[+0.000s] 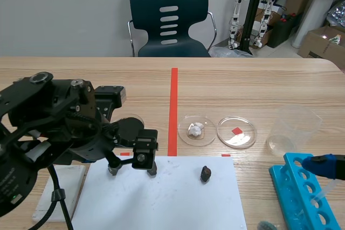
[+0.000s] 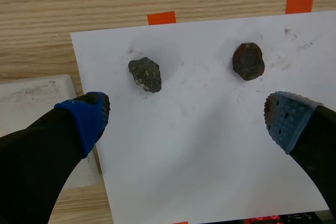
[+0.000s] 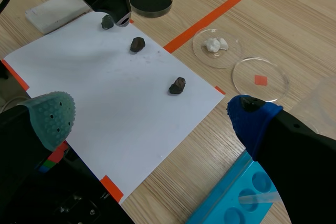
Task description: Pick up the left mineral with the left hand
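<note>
Left mineral (image 2: 145, 74): grey, rough lump lying on the white sheet (image 2: 210, 156) near its far corner. It sits ahead of the left end effector, nearer the finger on the white slab's side, and apart from both fingers.
Left end effector (image 2: 186, 116): fingers spread wide over the sheet, blue pads showing, nothing held.
Second mineral (image 2: 248, 61): dark brownish lump on the same sheet, well apart from the grey one.
Third mineral (image 1: 205, 174): dark lump farther right on the sheet (the only one the scene view shows unobstructed).
Right end effector (image 3: 152, 119): fingers wide apart, nothing between them, near the blue tube rack.
Blue tube rack (image 1: 302, 197): at the near right of the bench (image 1: 242, 84).
Dish with white lumps (image 1: 197, 130): clear and shallow, just right of the red tape line, beyond the sheet.
Second clear dish (image 1: 236, 132): just beside the first, with a red tape square showing through it.
Dark dish (image 3: 151, 1): round, with black contents, beyond the sheet and left of the tape line.
Clear cup (image 1: 291, 127): right of the two clear dishes.
White slab (image 2: 31, 98): flat, beside the sheet's left edge.
Chair (image 1: 170, 20): dark, behind the bench.
</note>
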Robot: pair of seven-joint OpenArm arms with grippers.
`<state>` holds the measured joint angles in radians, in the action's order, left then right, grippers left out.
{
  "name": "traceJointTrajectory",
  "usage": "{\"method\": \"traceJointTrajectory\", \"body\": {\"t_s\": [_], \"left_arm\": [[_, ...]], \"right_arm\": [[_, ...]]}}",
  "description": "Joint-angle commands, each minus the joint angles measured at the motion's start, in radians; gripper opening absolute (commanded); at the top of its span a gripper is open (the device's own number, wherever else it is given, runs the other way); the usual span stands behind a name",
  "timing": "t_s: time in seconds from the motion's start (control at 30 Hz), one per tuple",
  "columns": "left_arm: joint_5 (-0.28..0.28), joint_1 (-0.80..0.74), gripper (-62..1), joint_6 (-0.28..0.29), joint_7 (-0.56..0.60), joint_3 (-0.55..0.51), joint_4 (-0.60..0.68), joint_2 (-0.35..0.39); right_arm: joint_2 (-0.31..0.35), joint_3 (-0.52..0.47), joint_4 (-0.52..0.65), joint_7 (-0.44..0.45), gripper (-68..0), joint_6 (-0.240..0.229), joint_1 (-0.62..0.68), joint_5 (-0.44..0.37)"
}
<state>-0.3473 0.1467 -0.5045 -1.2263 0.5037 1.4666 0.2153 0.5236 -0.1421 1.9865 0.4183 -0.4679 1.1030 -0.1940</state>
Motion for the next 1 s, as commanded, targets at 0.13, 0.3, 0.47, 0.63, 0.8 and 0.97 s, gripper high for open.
{"method": "traceJointTrajectory", "body": {"t_s": [0.13,0.3,0.47,0.63,0.8,0.97], "left_arm": [[0.002,0.070,1.0,-0.001,0.002,0.029,-0.074,-0.035],[0.005,0.106,1.0,0.001,0.003,0.055,-0.148,-0.037],[0.010,0.126,0.6,0.002,0.006,0.075,-0.199,-0.037],[0.021,0.131,0.6,0.002,0.006,0.080,-0.235,-0.037],[0.023,0.151,0.5,0.003,0.025,0.080,-0.277,-0.037],[0.022,0.178,0.2,0.003,0.025,0.079,-0.320,-0.037]], "right_arm": [[0.000,-0.003,0.008,0.014,-7.1,0.000,-0.004,-0.011],[0.000,-0.003,0.008,0.014,-7.1,0.000,-0.004,-0.011],[0.000,-0.003,0.008,0.014,-7.1,0.000,-0.004,-0.011],[0.000,-0.003,0.008,0.014,-7.1,0.000,-0.004,-0.011],[0.000,-0.003,0.008,0.014,-7.1,0.000,-0.004,-0.011],[0.000,-0.003,0.008,0.014,-7.1,0.000,-0.004,-0.011]]}}
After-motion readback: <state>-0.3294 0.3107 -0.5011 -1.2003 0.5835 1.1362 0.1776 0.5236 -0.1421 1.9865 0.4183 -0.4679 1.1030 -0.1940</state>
